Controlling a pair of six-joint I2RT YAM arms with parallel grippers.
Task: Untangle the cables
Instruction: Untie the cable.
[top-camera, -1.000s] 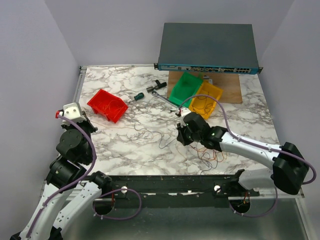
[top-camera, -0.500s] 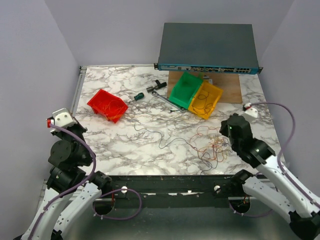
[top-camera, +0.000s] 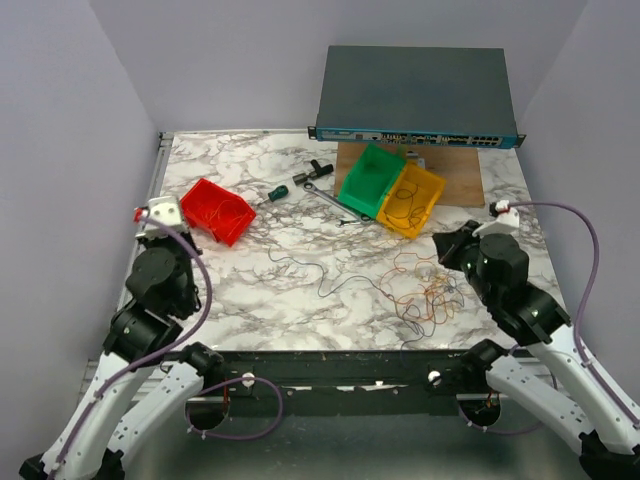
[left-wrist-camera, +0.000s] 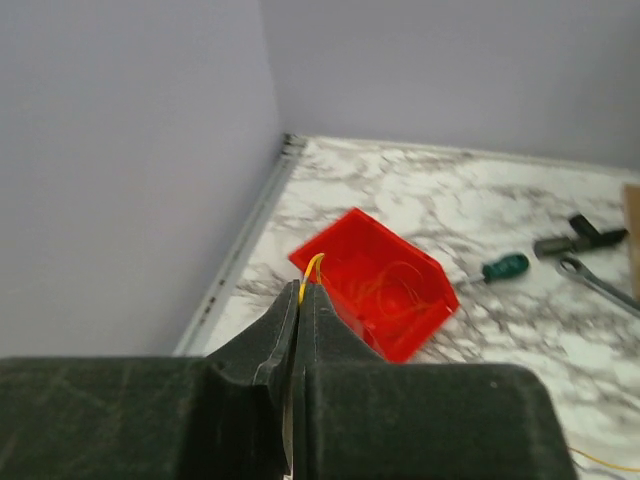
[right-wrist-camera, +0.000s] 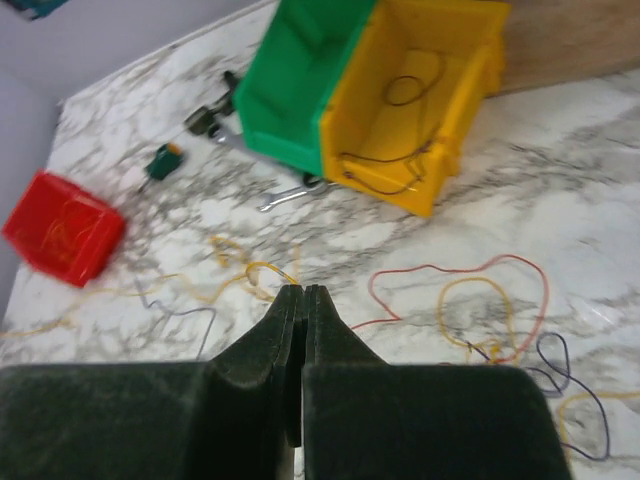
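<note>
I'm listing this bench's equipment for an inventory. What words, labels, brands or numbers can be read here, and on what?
No text can be read in any view.
Network switch: small marks along its front panel, too small to read.
Wrench, screwdriver, red bin, green bin, yellow bin: no lettering visible.

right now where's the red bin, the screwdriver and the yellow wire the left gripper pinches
red bin (left-wrist-camera: 400, 338): left wrist view, its near outer wall
screwdriver (top-camera: 278, 192): top external view, its green handle
yellow wire (left-wrist-camera: 308, 268): left wrist view, the bare loop at its end
</note>
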